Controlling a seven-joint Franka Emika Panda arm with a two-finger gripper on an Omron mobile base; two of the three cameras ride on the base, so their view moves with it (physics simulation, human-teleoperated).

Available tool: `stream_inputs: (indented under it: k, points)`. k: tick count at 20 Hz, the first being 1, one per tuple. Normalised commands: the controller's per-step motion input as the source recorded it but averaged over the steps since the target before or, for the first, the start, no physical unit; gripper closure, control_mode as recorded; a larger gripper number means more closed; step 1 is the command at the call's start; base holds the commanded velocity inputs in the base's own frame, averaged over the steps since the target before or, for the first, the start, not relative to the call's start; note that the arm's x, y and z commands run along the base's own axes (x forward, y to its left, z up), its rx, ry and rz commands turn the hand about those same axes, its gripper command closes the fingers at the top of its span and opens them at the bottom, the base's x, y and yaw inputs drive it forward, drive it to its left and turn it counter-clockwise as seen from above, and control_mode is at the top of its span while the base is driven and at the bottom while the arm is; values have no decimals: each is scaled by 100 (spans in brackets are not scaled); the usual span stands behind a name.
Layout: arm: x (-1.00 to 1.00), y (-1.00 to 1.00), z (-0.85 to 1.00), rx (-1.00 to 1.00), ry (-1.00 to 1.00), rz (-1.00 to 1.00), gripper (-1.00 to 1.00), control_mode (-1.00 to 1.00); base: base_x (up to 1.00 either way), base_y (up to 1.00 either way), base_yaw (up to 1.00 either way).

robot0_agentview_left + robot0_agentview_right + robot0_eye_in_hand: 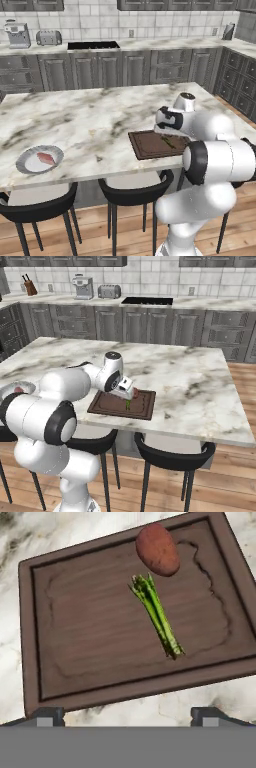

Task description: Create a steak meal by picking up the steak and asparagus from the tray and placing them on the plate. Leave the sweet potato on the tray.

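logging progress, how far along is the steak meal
Done: the steak lies on the plate. In hand: nothing; the open claw hovers over the tray. Left: move the asparagus to the plate; the sweet potato stays.

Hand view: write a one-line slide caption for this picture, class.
Open claw above the tray, where the asparagus lies beside the sweet potato.

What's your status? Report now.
Gripper open, empty, above tray. Steak already on plate. Asparagus beside sweet potato, path clear.
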Motion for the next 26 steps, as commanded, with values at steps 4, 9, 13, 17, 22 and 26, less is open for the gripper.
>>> stream_inputs:
  k: [4, 9, 13, 17, 22, 26]
  points:
    - [42, -65, -39, -2, 0, 0, -100, -100, 0, 0, 0]
    - [24, -30, -44, 0, 0, 0, -100, -100, 0, 0, 0]
    - [9, 0, -31, 0, 0, 0, -100, -100, 0, 0, 0]
    - [10, 0, -20, 0, 0, 0, -100, -100, 0, 0, 0]
    - [16, 2, -19, 0, 0, 0, -100, -100, 0, 0, 0]
    - [29, 8, -23, -1, 0, 0, -100, -100, 0, 0, 0]
